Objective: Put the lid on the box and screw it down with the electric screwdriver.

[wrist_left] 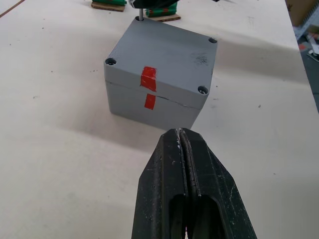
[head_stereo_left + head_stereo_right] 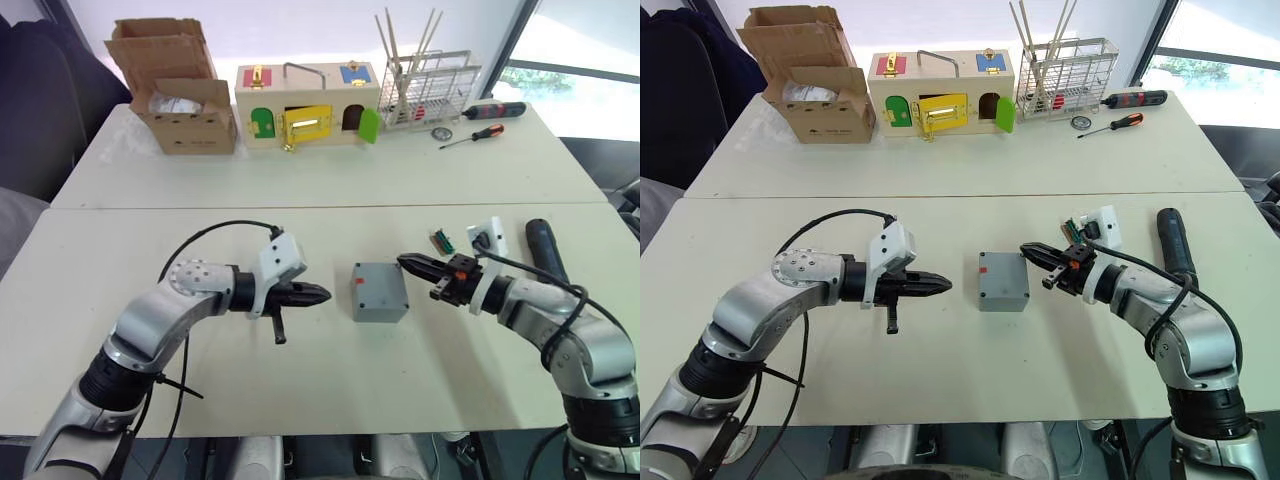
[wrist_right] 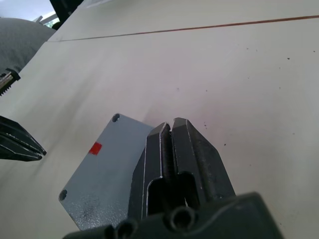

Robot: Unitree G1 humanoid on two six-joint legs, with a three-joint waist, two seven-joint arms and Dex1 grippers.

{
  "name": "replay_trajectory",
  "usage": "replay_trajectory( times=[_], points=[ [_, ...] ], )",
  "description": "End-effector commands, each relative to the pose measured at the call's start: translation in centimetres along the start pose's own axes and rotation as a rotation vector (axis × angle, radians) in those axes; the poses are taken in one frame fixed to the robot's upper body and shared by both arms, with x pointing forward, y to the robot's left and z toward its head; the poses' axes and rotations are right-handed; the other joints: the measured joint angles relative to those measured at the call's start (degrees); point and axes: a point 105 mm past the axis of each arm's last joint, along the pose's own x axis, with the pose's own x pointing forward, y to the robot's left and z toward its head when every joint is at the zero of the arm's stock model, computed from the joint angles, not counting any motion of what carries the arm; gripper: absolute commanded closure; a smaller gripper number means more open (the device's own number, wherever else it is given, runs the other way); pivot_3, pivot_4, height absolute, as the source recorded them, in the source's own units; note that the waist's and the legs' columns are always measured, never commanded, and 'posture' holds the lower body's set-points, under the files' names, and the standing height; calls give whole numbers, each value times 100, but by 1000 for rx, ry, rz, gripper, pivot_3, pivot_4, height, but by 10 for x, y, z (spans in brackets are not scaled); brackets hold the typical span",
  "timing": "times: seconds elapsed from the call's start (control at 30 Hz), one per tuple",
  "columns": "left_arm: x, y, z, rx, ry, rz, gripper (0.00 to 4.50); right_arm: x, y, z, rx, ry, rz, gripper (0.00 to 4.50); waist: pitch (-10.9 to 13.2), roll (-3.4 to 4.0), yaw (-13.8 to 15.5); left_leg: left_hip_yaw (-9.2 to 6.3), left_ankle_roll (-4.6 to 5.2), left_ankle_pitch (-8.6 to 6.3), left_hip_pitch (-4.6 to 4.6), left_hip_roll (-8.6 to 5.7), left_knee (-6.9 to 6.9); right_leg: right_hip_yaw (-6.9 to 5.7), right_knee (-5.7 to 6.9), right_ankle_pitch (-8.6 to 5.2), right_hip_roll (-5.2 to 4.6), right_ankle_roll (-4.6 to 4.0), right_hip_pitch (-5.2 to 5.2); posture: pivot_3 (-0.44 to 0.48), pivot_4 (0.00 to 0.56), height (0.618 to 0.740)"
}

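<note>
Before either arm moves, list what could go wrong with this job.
1. The shallow grey plastic lid only rests on the deep grey plastic box; a nudge from the shut right gripper beside it could shift it off the screw holes.
2. The thick dark electric screwdriver lies untouched at the robot's right; reaching for it may sweep the small green parts.
3. The shut left gripper isn't steadying the box, so it might slide.

Your lidded box (image 2: 1002, 281) sits on the bench (image 2: 940, 380) between both grippers. The electric screwdriver (image 2: 1174, 243) lies beyond your right gripper (image 2: 1026, 250).
</note>
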Motion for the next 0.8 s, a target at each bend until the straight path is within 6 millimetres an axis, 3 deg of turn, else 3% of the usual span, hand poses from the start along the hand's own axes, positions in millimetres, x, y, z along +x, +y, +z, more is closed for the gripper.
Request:
replay_trajectory(
  times=[0.03,0.1,0.2,0.33,0.47,0.53,0.67,0.8],
  points=[
    [0,-1,9,42,-21,-2,4500,0,1,2,-41,-4,3,4445,0,0,-1,0,0,0,0,0,0,0,0,0,0,0,0,0,150,728],
    [0,-1,9,44,-22,-2,4500,1,1,1,-55,3,7,4445,0,0,3,0,0,0,0,0,0,0,0,0,0,0,0,0,150,728],
    [0,-1,11,49,-28,-2,4500,1,0,3,-65,-1,8,3591,0,0,2,1,0,0,0,0,0,0,-1,0,0,0,0,0,150,728],
    [2,0,16,57,-49,-8,4500,1,0,4,-83,-1,12,1513,0,0,2,1,0,0,0,0,0,0,0,0,0,0,0,0,150,728],
    [3,-3,27,60,-93,-32,4500,-4,-3,11,-96,-8,-3,21,0,0,3,2,0,0,0,0,0,0,-1,0,0,0,0,0,150,728],
    [4,-5,33,67,-112,-49,4500,-11,-9,18,-105,-12,-30,21,0,0,3,1,0,0,0,0,0,0,-1,0,0,0,0,0,150,728],
    [7,-28,45,169,-122,-172,4500,-65,-50,66,-67,-18,-136,21,5,8,16,2,2,-1,-4,-3,2,1,-3,0,-4,0,-2,0,150,728],
    [12,-44,50,256,-120,-251,4500,-105,-87,81,-19,150,-269,21,1,1,1,3,12,-7,-1,-1,-1,1,-14,0,-2,-1,2,0,150,728]
  ],
)
